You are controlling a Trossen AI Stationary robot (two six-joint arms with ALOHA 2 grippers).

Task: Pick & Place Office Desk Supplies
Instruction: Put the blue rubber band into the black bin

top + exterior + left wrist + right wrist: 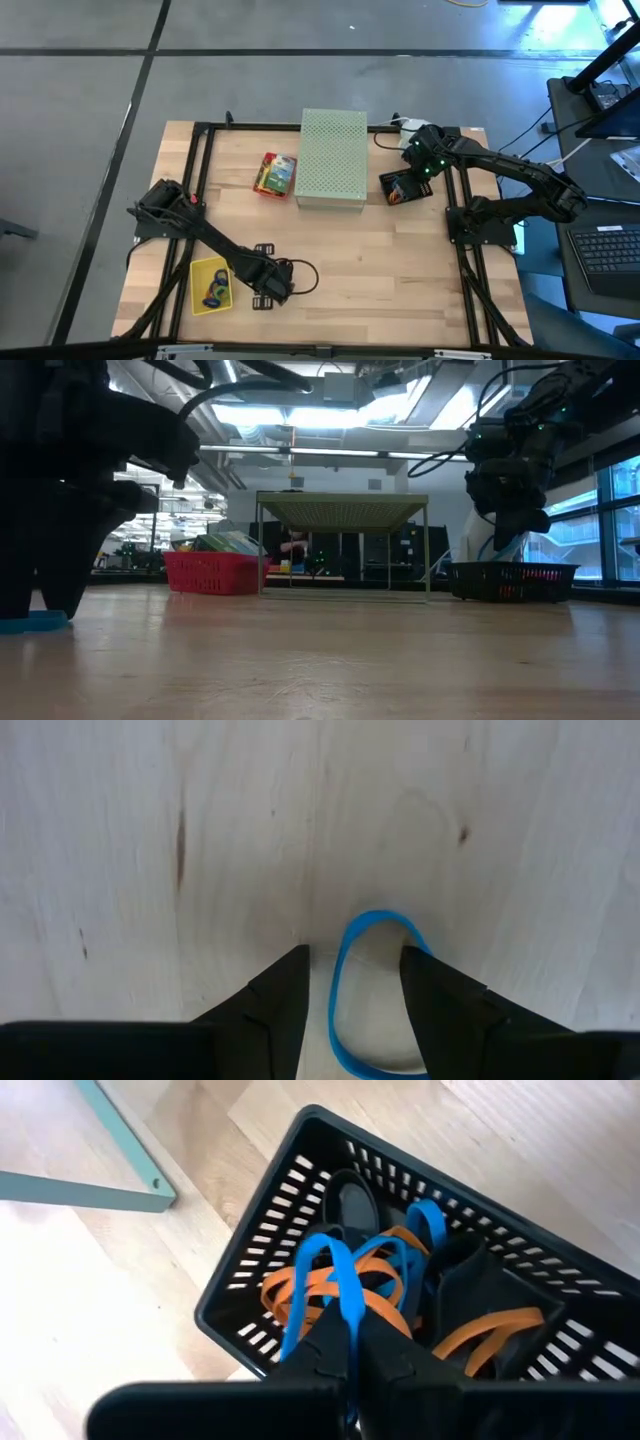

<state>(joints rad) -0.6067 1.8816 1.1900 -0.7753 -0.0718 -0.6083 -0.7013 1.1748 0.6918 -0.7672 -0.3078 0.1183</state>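
1. Left gripper is down at the table's near edge, just beside the yellow tray. Its fingers stand part open around a blue band lying flat on the wood; one side of the loop runs between them. Not gripped yet, by my read.
2. Right gripper hangs over the black basket at the far right, shut on another blue band that trails into the basket.
3. Progress: the basket already holds orange and blue bands; the tray holds a few items. I judge sorting partly done.
4. Left to do: this floor band, plus the card box beside the big perforated box.
5. Room: open wood around the left gripper; table edge near. Right gripper works tight against the basket walls and frame rail.
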